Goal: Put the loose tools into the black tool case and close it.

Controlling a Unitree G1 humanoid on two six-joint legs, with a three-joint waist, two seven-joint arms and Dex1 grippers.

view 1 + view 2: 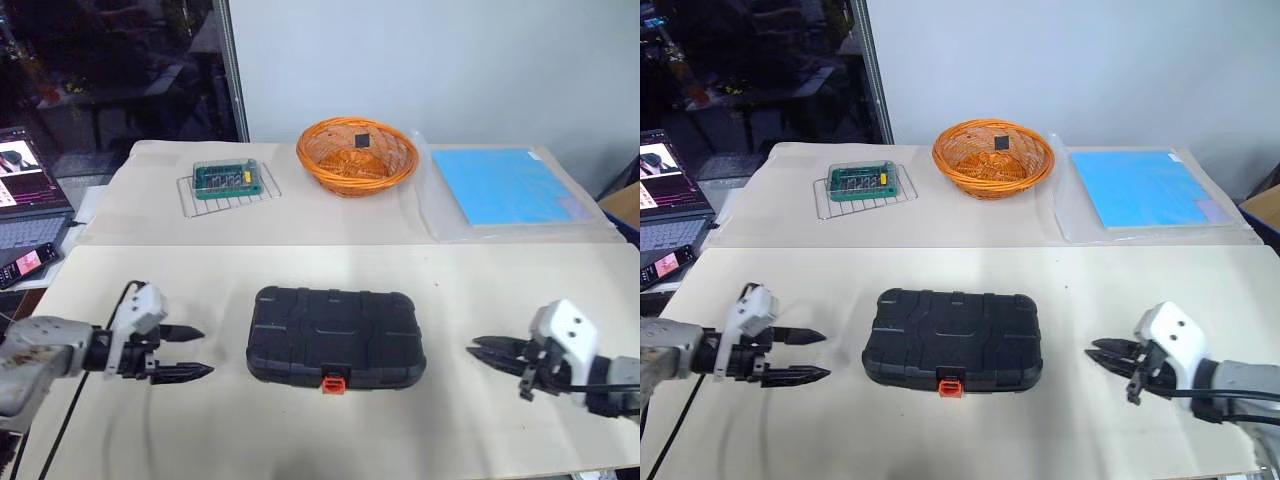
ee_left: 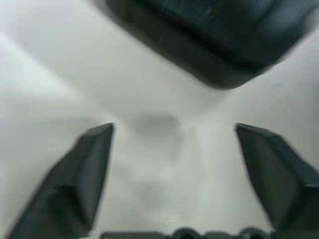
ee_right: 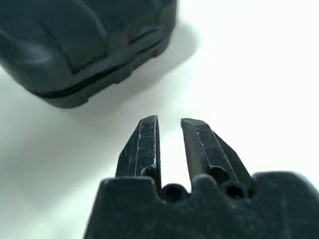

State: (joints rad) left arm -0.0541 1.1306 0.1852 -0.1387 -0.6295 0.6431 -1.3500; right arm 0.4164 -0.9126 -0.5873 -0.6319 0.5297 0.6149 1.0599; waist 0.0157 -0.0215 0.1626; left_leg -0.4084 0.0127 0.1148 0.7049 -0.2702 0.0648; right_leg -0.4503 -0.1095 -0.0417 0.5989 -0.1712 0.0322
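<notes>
The black tool case [image 1: 336,334] lies shut on the near table [image 1: 470,420], lid down, its orange latch [image 1: 333,381] on the edge facing the robot, with no loose tools lying around it; the task reads as complete or nearly so. The step in hand appears to be bringing the arms in to the case. To do it well, each arm should come in level and its gripper take a firm hold on the edge of the case.

The left gripper [image 1: 184,352] hangs just above the table, left of the case and apart from it; its fingers [image 2: 82,174] stand wide and hold nothing. The right gripper [image 1: 497,356] hangs right of the case, likewise apart; its fingers [image 3: 144,149] show only a narrow gap and are empty.

On the far table stand a green box with a clear lid on a wire rack, an orange wicker basket [image 1: 357,156] and a blue sheet [image 1: 503,185].
</notes>
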